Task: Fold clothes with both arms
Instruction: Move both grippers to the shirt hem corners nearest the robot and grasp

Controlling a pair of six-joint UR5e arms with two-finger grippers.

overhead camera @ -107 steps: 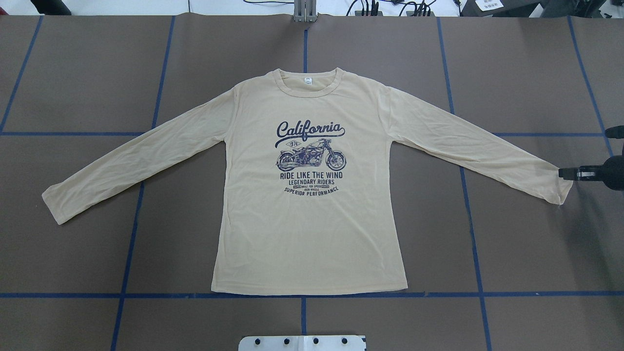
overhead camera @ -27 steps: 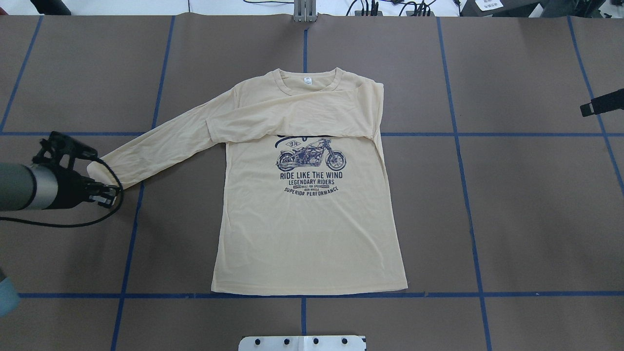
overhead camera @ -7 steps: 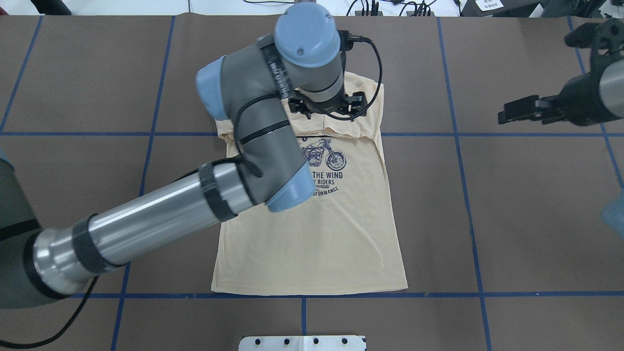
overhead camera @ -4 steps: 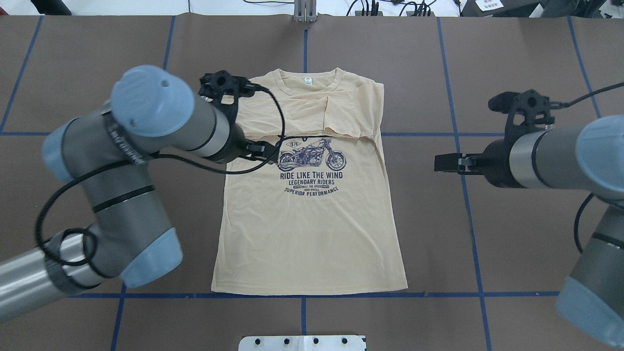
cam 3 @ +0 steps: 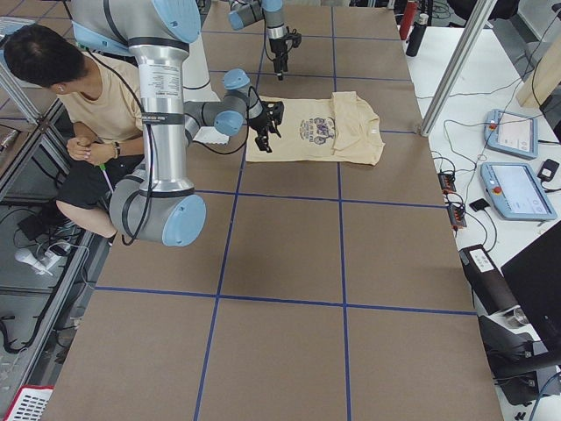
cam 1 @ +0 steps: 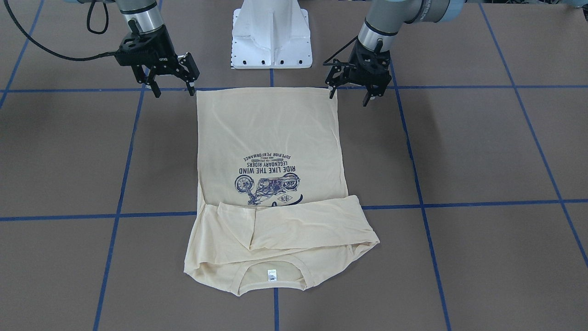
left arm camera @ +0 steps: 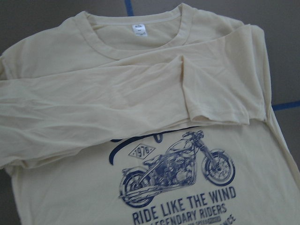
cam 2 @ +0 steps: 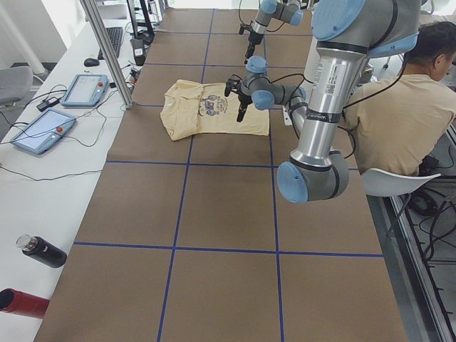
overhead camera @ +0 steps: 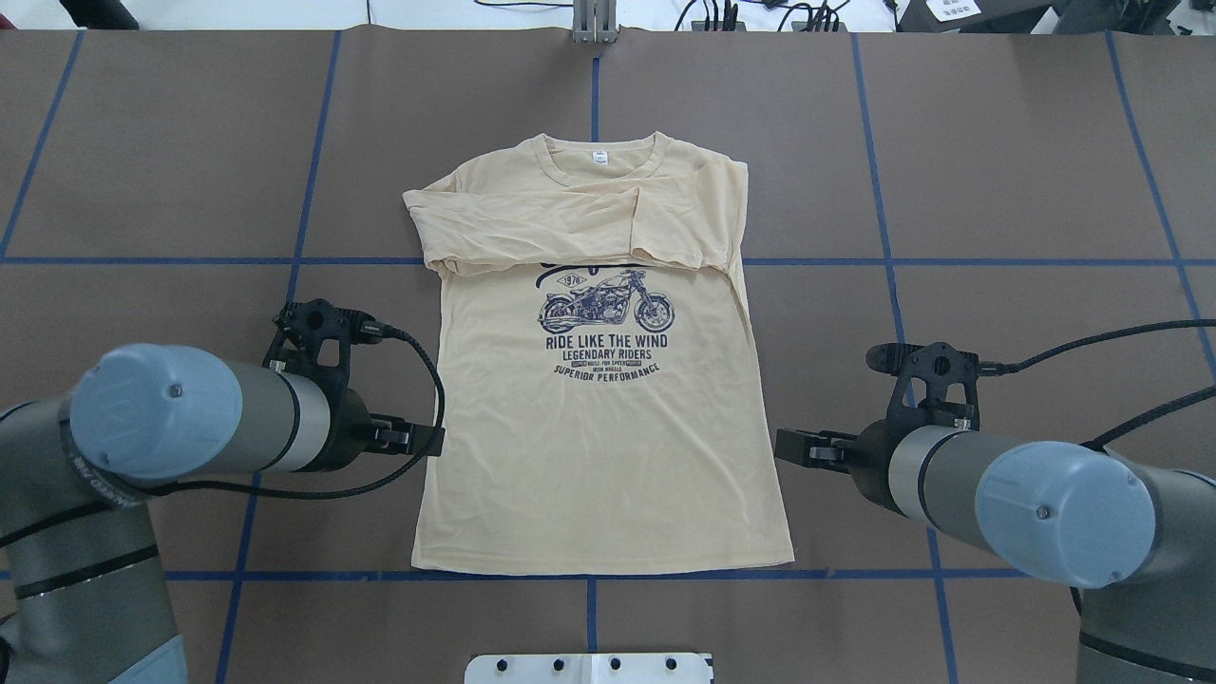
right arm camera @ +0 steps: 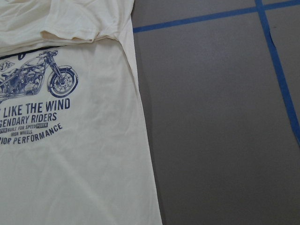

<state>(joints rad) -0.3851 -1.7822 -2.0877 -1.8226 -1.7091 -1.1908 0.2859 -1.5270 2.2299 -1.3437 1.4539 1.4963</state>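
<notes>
Brown, blue-taped table [overhead camera: 1045,142] spreading under T-shirt [overhead camera: 608,456], white bench [cam 2: 28,199] running beyond T-shirt's collar; left gripper [cam 1: 349,99], right gripper [cam 1: 174,92] hanging splayed beside T-shirt's hem, grasping nothing

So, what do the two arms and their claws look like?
Both the left arm and the right arm are grey metal tubes with rounded light-blue joint caps. Each carries a black cable. The left claw and right claw are black and two-fingered; the right one bears small white lettering.
</notes>
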